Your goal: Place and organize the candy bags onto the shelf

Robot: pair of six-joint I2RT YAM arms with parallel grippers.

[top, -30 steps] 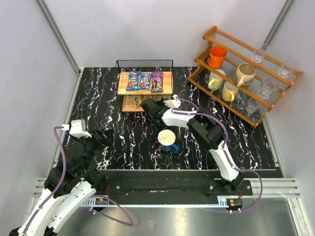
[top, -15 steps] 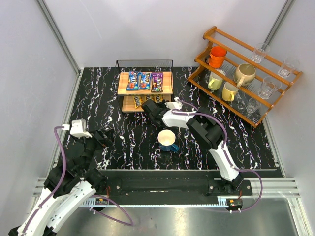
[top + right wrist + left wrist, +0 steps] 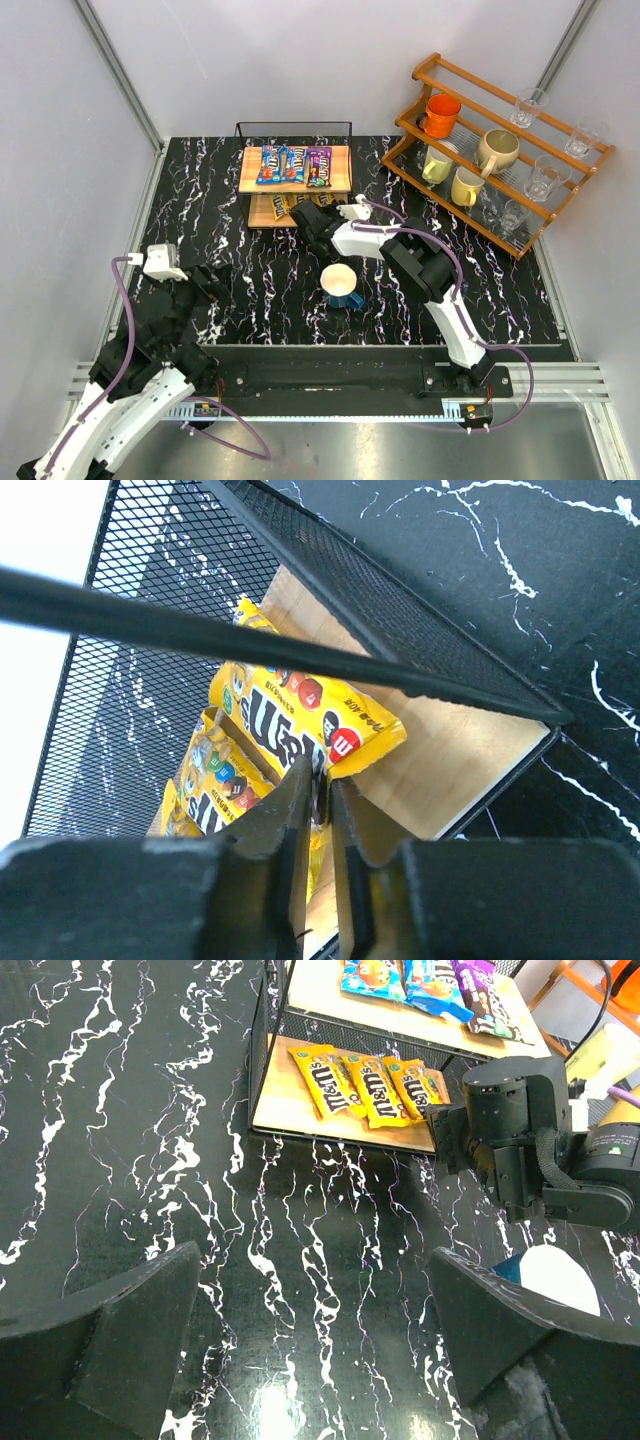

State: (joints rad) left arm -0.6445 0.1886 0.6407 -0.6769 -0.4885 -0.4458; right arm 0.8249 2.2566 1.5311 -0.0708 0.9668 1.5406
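The shelf (image 3: 342, 182) stands at the back middle of the table. Two blue candy bags (image 3: 283, 164) and a purple one (image 3: 319, 165) lie side by side on its top board. Three yellow candy bags (image 3: 370, 1085) lie in a row on the lower board (image 3: 460, 760). My right gripper (image 3: 320, 770) reaches into the lower tier from the front and is shut on the near edge of the rightmost yellow bag (image 3: 300, 715); it also shows in the top view (image 3: 303, 213). My left gripper (image 3: 315, 1295) is open and empty, high over the table's left middle.
A blue mug (image 3: 340, 285) with a white inside stands in front of the shelf, just beside the right arm. A reddish-brown slatted rack (image 3: 520, 225) with mugs and glasses fills the back right. Grey walls close in the table.
My right gripper has shifted slightly at the shelf's lower tier with the yellow bag in it. The left arm has not moved.
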